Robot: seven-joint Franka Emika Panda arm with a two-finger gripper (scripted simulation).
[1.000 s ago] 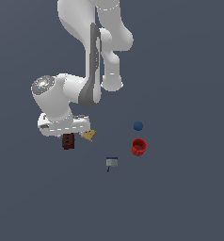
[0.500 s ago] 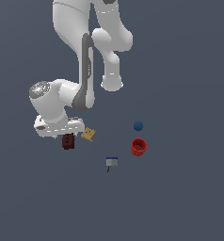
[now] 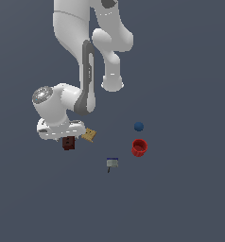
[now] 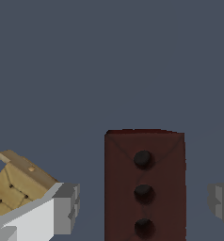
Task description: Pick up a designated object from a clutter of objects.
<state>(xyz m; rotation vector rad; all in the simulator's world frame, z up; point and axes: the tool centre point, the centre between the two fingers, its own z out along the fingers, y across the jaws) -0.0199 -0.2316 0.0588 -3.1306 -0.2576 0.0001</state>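
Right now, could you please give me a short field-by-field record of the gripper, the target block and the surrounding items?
gripper: open, one finger on each side of the block, gaps showing on both sides
target: maroon block, three dark holes on its face, under the hand
nearest neighbour: tan square piece, beside one finger
other items: blue ball, red cup, grey-and-blue item, all toward the exterior view's right
contact with block: none visible

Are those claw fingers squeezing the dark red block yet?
Apart. The wrist view shows the gripper open, bare floor between each fingertip and the maroon block.
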